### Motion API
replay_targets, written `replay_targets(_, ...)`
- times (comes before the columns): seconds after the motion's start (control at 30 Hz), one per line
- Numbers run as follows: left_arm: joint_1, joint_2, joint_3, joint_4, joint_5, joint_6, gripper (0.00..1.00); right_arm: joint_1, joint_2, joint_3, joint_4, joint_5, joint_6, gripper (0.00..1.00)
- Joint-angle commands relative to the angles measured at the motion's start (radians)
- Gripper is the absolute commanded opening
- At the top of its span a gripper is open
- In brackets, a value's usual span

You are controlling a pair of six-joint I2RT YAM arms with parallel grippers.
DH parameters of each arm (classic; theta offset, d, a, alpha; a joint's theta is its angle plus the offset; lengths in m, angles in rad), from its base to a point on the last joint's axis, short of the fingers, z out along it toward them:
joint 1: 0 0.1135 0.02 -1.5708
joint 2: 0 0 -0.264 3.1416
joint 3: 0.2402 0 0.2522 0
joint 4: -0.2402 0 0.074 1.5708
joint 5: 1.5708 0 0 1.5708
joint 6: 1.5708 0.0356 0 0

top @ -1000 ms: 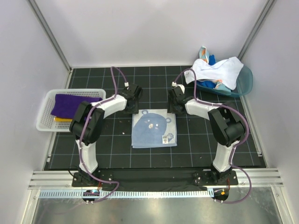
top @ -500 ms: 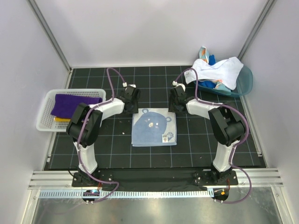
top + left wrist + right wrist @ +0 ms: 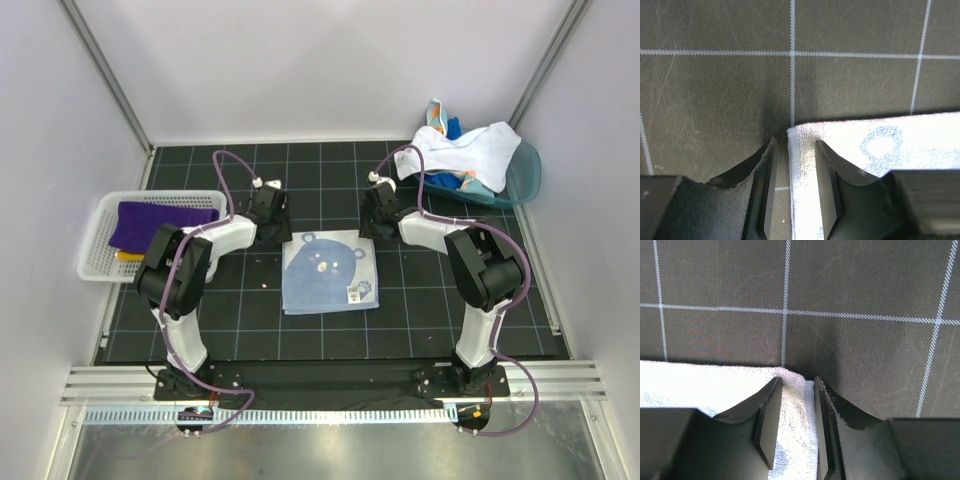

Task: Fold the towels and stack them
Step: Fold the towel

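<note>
my left gripper point(image 3: 792, 197) open just a crack around the far-left corner of the pale blue bear towel point(image 3: 330, 272), right gripper point(image 3: 794, 432) same deal on the far-right corner, neither actually pinching as far as I can see, towel lying flat on the black grid mat point(image 3: 240, 300)

walls point(image 3: 330, 70) plain white | tabletop point(image 3: 250, 320) black, white grid | light even
</note>
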Motion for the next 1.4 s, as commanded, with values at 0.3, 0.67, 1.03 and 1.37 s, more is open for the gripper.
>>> replay_targets(0.3,0.024,0.03,-0.035,0.051,0.04,-0.03,0.26,-0.005,0.029,0.006,-0.003,-0.031,-0.016,0.31)
replay_targets(0.67,0.025,0.006,-0.024,0.058,0.055,-0.021,0.0,-0.012,0.01,0.028,-0.014,-0.04,-0.013,0.13)
replay_targets(1.03,0.024,-0.118,-0.024,0.092,0.051,-0.033,0.0,-0.022,-0.111,0.002,0.032,-0.023,-0.02,0.09)
replay_targets(1.37,0.024,-0.223,-0.087,0.078,0.052,-0.039,0.0,-0.022,-0.224,-0.078,0.063,-0.045,-0.016,0.09)
